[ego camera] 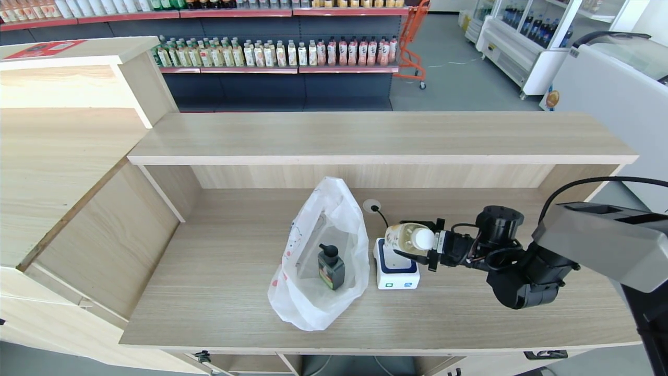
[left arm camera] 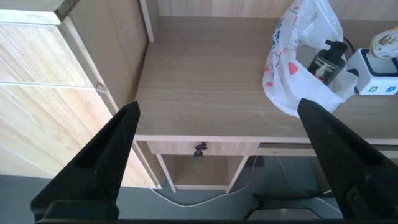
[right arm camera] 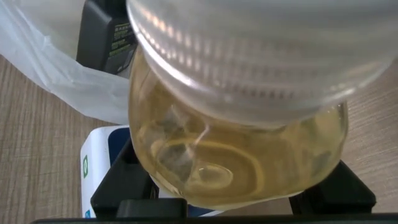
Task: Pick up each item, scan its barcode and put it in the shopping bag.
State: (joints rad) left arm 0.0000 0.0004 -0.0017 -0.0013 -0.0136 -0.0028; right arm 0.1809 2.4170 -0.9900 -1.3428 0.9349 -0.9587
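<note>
My right gripper is shut on a bottle of pale yellow drink with a white cap, held lying sideways just above the white and blue barcode scanner. In the right wrist view the bottle looms close, with the scanner under it. The white shopping bag lies open left of the scanner, with a dark pump bottle inside. My left gripper hangs open off the counter's near left edge, its fingers wide apart, and the bag lies farther off.
A raised wooden ledge runs along the back of the counter. A cable goes from the scanner to a hole in the counter. A taller wooden unit stands to the left. Store shelves with bottles stand behind.
</note>
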